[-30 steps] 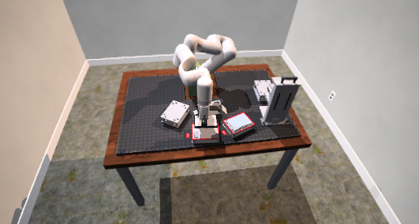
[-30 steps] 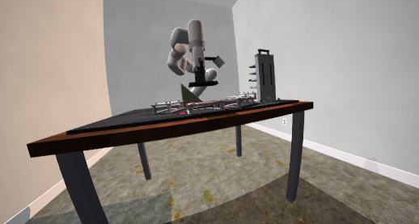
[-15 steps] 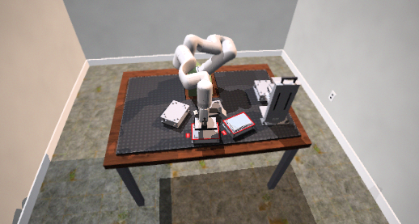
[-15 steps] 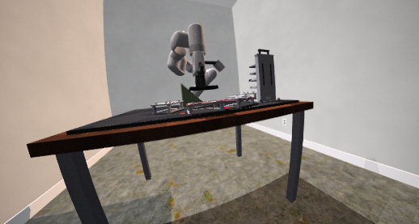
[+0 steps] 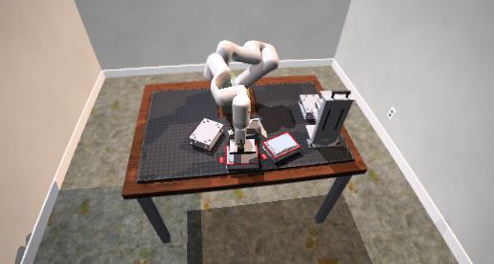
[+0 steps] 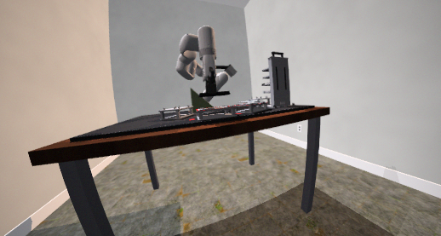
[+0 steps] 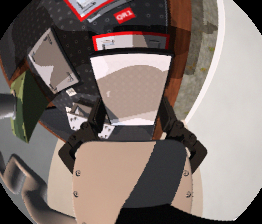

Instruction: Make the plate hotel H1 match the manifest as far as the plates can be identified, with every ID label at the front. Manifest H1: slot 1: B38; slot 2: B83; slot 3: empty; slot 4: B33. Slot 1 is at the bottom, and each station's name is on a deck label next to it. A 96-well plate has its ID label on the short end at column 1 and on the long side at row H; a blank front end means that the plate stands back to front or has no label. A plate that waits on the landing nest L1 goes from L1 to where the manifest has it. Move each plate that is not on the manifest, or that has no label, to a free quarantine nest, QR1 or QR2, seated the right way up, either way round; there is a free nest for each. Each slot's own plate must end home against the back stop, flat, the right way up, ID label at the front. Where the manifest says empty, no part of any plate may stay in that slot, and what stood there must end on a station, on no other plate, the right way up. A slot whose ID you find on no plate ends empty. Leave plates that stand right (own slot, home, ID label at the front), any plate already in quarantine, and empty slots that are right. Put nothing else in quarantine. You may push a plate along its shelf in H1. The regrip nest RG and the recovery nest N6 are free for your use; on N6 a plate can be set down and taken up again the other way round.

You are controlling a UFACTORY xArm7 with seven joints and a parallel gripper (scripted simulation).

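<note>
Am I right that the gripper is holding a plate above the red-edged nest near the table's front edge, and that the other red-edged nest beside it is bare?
Not quite: the other red-edged nest is not bare; a plate lies in it, as the top view shows. The rest holds: the gripper is shut on a plate above the red-edged nest near the table's front edge.

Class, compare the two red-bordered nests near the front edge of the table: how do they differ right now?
The red-bordered nest under the arm has the gripper above it, shut on a plate in the air; the red-bordered nest to its right already bears a seated pale plate. The first lies square to the table's front edge; the second is turned at an angle. Both sit on the dark perforated mat.
</note>
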